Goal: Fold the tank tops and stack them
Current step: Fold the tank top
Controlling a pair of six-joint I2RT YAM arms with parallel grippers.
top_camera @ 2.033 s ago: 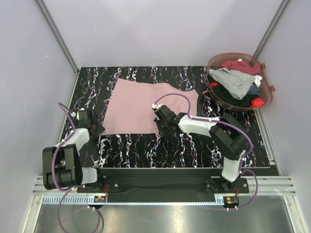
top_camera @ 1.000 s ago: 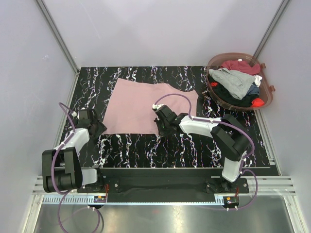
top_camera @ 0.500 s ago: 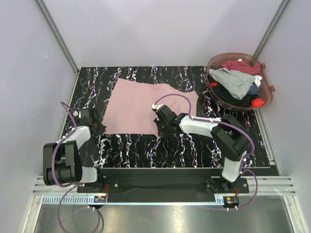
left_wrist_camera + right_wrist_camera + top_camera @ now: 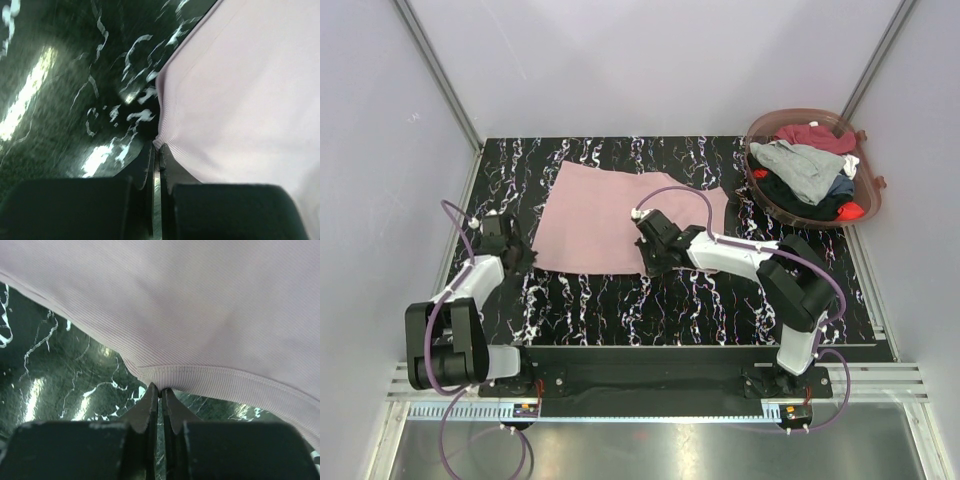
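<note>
matt fine-ribbed pink cloth tank top (image 4: 210,300), glossy black marbled table (image 4: 720,300), translucent plastic basket (image 4: 872,200)

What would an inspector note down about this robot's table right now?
Surface: black marbled table, no spills seen.
Job's things: pink tank top spread flat mid-table; grey top, maroon top, black top and red top heaped in the basket.
Clutter: round brownish basket at the far right corner; nothing else seen.
Grippers: left gripper shut on the pink tank top's near left corner; right gripper shut on its near hem.
Cables: purple cables loop along both arms; no snag seen.
Surroundings: pale walls and metal frame posts; nothing else seen.
</note>
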